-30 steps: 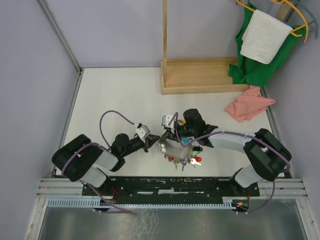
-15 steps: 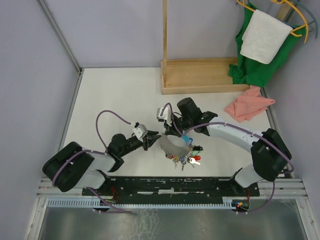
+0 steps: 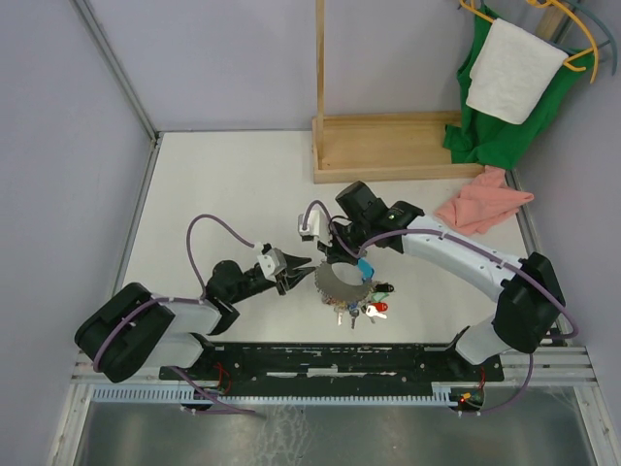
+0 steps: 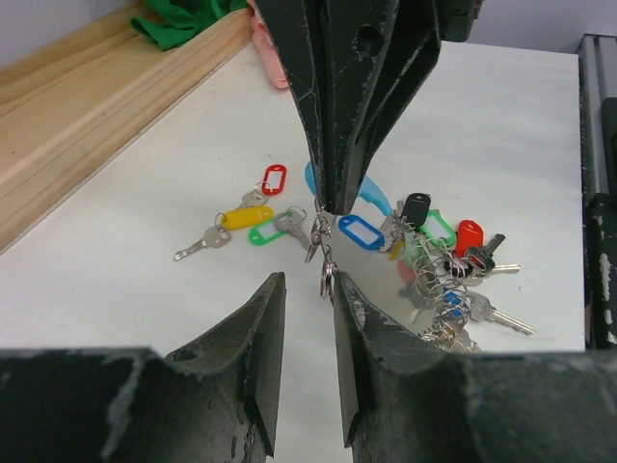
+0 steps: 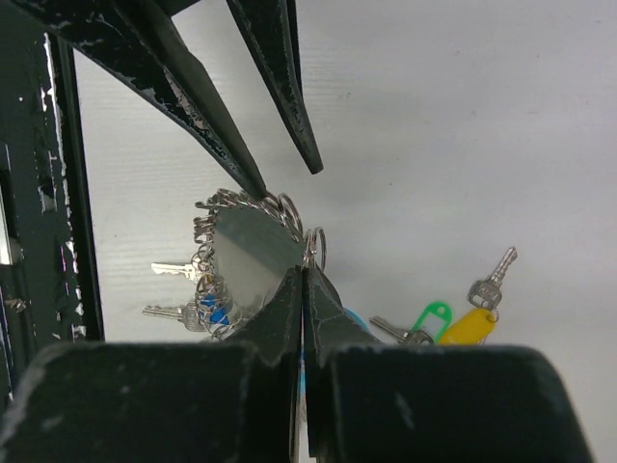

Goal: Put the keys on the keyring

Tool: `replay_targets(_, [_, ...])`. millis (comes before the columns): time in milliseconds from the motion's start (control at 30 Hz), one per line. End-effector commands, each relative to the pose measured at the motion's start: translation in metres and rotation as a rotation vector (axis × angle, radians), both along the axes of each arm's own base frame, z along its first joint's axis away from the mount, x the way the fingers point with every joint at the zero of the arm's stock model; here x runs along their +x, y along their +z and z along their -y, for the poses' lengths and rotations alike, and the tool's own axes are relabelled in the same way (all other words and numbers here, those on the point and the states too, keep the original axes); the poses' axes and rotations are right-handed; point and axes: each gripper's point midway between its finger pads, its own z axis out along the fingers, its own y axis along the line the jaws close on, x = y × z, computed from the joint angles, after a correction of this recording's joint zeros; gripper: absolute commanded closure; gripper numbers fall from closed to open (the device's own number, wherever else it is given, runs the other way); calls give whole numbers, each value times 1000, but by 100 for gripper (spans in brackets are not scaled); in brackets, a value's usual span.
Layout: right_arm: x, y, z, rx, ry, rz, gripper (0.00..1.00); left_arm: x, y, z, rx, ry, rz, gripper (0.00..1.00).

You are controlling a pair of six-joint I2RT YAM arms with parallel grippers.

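The keyring (image 3: pixel 335 282) is held up above the white table, its grey metal part (image 5: pixel 248 258) strung with several small keys and coloured tags (image 3: pixel 371 311). My right gripper (image 5: pixel 307 271) is shut on its rim, with small split rings dangling under the fingertips (image 4: pixel 326 198) and the light-blue band (image 4: pixel 378 200) behind them. The left gripper (image 4: pixel 307 285) is open just short of those rings, gripping nothing. Loose keys lie flat beyond them: one with a yellow tag (image 4: pixel 243 219), one with a red tag (image 4: pixel 275 179) and one with a green tag (image 5: pixel 431 316).
A wooden frame (image 3: pixel 388 146) stands at the back of the table. A pink cloth (image 3: pixel 480 204) lies at the back right, with green and white cloths (image 3: pixel 505 87) hanging above it. A metal rail (image 3: pixel 330 364) runs along the near edge.
The left gripper has opened and risen a little. The right gripper has closed on the keyring and shifted it slightly away from the near edge.
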Motion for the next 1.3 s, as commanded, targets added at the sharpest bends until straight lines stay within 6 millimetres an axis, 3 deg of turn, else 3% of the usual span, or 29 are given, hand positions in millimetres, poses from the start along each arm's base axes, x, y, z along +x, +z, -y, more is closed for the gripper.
replay_targets(0, [-2, 24, -6, 16, 87, 72, 99, -7, 27, 9, -11, -83, 150, 66])
replay_targets(367, [-9, 49, -10, 78, 184, 148, 99, -10, 49, 14, 13, -135, 229, 68])
replay_targets(567, [-12, 64, -11, 114, 206, 175, 99, -7, 47, 14, 43, -125, 225, 68])
replay_targets(1267, [-24, 85, -14, 203, 284, 236, 99, -7, 76, 6, 31, -88, 268, 68])
